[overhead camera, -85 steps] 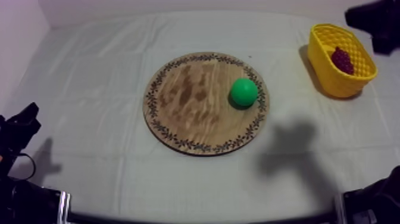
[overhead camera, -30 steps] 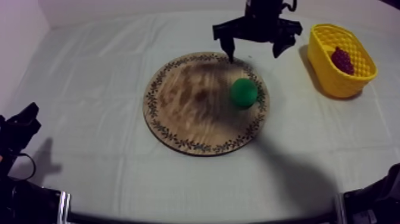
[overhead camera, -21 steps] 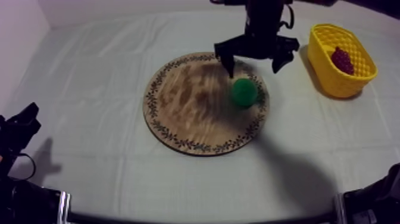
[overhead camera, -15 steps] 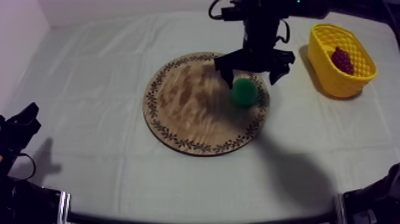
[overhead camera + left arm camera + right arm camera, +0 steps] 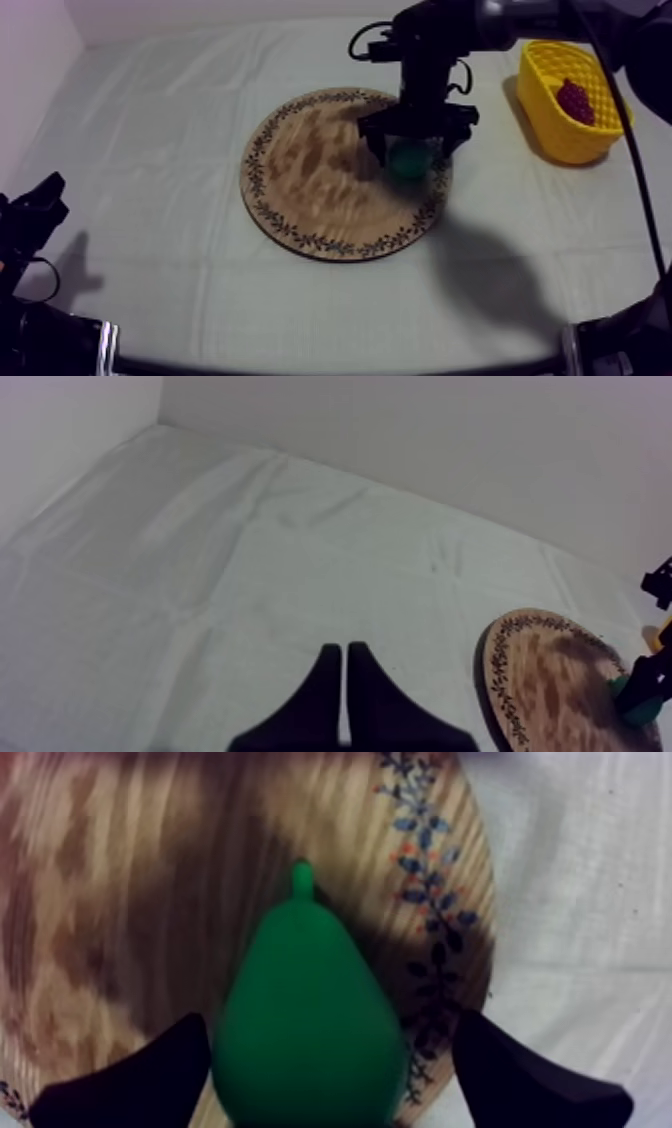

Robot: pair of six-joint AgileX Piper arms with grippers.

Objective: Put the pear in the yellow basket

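The green pear (image 5: 409, 161) lies on the right part of the round wooden board (image 5: 310, 170). My right gripper (image 5: 411, 148) has come in from the upper right and stands open over the pear, one finger on each side. In the right wrist view the pear (image 5: 305, 1022) lies stem away between the spread fingers (image 5: 140, 1087), on the board (image 5: 120, 882) near its patterned rim. Whether the fingers touch it I cannot tell. My left gripper (image 5: 38, 205) rests at the table's left edge, its fingers (image 5: 345, 696) together in a narrow wedge, shut on nothing.
The yellow basket (image 5: 545, 110) stands at the far right with a bunch of grapes (image 5: 574, 100) inside. From the left wrist view the board (image 5: 545, 676) lies far off across bare cloth. A wall runs behind the table.
My right gripper has moved from the board's far rim towards me and down over the pear, fingers still apart. The pear and the left arm have not moved.
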